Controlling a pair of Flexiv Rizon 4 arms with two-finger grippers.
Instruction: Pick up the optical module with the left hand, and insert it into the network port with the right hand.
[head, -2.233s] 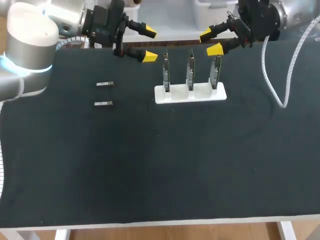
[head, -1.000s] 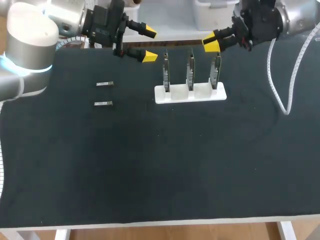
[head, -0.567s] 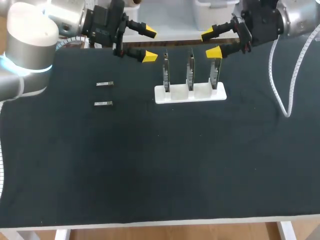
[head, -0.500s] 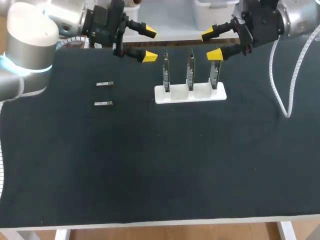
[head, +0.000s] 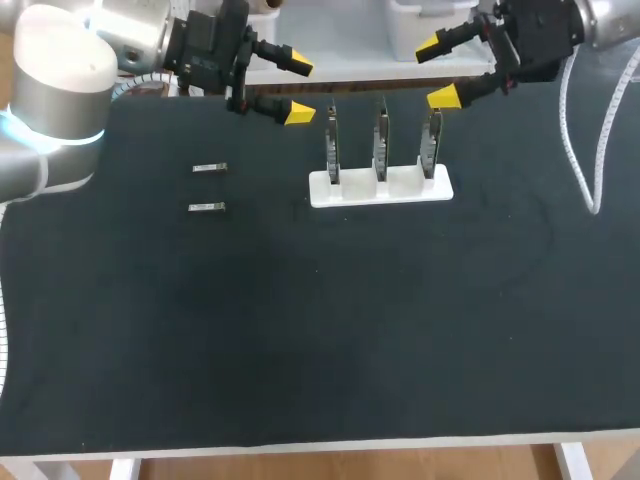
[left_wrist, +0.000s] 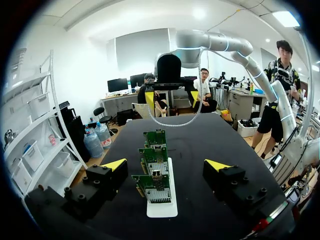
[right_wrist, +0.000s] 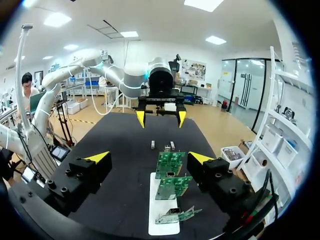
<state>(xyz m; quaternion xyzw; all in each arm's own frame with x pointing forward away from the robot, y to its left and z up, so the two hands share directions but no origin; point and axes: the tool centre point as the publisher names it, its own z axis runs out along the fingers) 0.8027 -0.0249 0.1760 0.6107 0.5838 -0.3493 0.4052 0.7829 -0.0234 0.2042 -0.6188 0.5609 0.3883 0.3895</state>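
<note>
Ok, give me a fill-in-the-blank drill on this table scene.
The white holder carries ___ upright circuit boards. ___ optical modules lie flat on the table, apart from the holder. The left gripper and right gripper are both ___, holding nothing.
Missing words: three; two; open.
</note>
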